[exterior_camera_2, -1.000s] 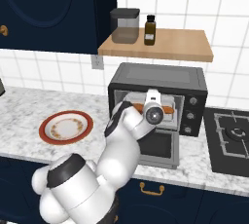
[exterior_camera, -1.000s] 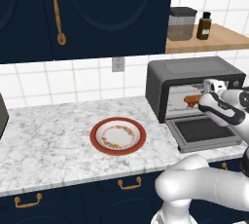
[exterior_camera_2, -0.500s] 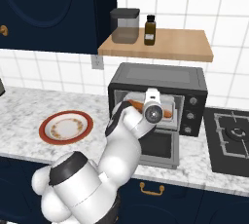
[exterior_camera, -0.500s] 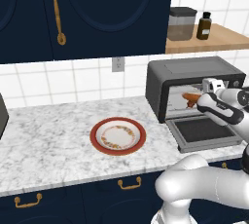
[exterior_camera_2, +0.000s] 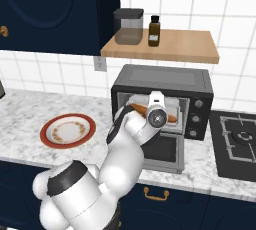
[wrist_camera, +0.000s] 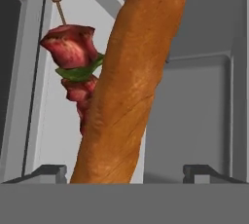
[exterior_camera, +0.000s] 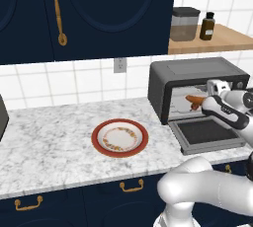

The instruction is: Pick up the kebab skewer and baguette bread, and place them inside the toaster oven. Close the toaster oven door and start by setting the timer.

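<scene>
Gripper (wrist_camera: pixel 126 172) with jaws spread wide, holding nothing, at the toaster oven (exterior_camera: pixel 197 80) cavity, where the baguette bread (wrist_camera: pixel 131 82) lies beside the kebab skewer (wrist_camera: pixel 73 57).

One toaster oven (exterior_camera: pixel 197 70), door (exterior_camera: pixel 207 133) down. One baguette (wrist_camera: pixel 131 82). One kebab skewer (wrist_camera: pixel 73 60). One plate (exterior_camera: pixel 120 137). One canister (exterior_camera: pixel 184 23). One dark bottle (exterior_camera: pixel 207 26). One wall outlet (exterior_camera: pixel 119 64). One wooden shelf (exterior_camera_2: pixel 175 46). One stove burner (exterior_camera_2: pixel 240 138).
</scene>
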You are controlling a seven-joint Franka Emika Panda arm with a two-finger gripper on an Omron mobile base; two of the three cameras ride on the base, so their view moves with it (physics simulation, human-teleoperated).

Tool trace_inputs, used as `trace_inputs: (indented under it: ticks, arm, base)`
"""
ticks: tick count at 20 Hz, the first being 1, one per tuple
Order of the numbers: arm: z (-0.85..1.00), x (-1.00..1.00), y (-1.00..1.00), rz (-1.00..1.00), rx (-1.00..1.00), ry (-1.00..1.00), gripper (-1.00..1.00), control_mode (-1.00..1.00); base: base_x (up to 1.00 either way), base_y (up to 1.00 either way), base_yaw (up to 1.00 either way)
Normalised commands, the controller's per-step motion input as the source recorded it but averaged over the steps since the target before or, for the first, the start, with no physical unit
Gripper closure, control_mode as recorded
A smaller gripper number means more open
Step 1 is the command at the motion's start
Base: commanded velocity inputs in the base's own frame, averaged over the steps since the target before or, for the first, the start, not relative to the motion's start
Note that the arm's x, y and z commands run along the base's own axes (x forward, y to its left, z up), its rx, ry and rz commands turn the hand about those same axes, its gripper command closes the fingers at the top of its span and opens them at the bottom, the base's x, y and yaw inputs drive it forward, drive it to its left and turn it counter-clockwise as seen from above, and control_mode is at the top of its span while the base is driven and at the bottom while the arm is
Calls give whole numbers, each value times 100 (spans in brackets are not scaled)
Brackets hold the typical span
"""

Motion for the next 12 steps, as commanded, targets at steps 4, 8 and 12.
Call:
trace_inputs:
  ticks: [4,8,12]
  arm:
    - [1,-39,-7,0,0,0,-100,-100]
    - [36,-1,-4,0,0,0,-100,-100]
    - [71,-7,0,0,0,5,-100,-100]
  base:
    - [0,0,0]
    - [0,0,0]
    - [0,0,0]
